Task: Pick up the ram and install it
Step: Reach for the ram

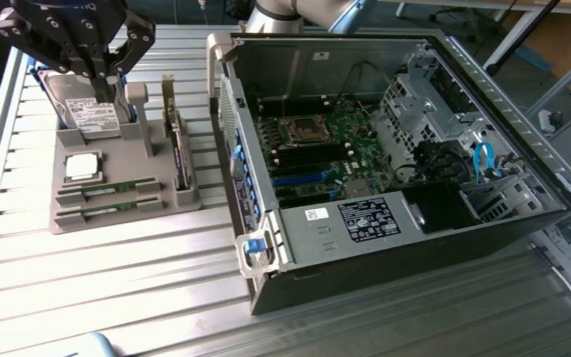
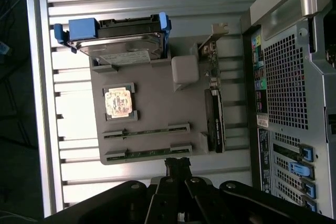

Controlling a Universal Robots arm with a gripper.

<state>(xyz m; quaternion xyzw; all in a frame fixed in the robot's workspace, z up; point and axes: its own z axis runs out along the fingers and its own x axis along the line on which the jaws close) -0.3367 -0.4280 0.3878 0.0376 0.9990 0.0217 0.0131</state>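
Observation:
Two ram sticks lie side by side in slots of a grey holder (image 1: 117, 223) on the slatted table, at the exterior view's left: one ram stick (image 1: 107, 189) and a second (image 1: 107, 209). In the wrist view they appear as narrow green strips, one (image 2: 147, 130) and the other (image 2: 149, 153). My gripper (image 1: 105, 93) hangs above the near end of the holder, over the ram sticks, shut with nothing between its fingers. Seen from the wrist, the gripper (image 2: 178, 167) is pressed together just short of the nearer ram stick. The open computer case (image 1: 484, 97) shows its motherboard (image 1: 337, 130).
The holder also carries a hard drive (image 1: 92, 113) with blue rails, a square silver processor chip (image 1: 82, 165) and an upright card with a metal bracket (image 1: 176, 152). The case wall (image 1: 234, 111) stands close beside the holder. Bare slatted table lies in front.

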